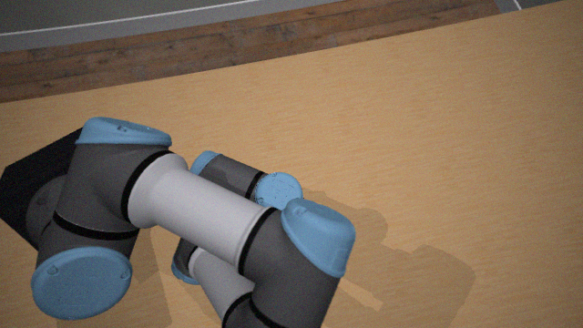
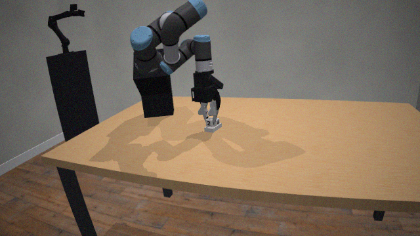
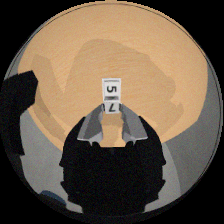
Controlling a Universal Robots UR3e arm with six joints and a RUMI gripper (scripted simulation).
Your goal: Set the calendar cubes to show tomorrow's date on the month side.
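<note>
The small white calendar tray (image 2: 212,128) stands on the table top, left of its middle. It holds two white digit cubes. In the wrist view the far cube (image 3: 111,90) shows a 5 on top and the near cube (image 3: 112,108) shows a 7 on top. In the exterior view a cube's side face shows a 2 (image 2: 209,123). My gripper (image 3: 111,104) points straight down over the tray and is shut on the near cube; it also shows in the exterior view (image 2: 210,117). I cannot tell whether the cube is lifted off the tray. The top view shows only the arm (image 1: 196,214), which hides the calendar.
The arm's black base block (image 2: 154,95) stands at the table's back left, close behind the tray. A tall black stand with a camera arm (image 2: 72,92) is off the table's left edge. The table stretches wide to the right and front.
</note>
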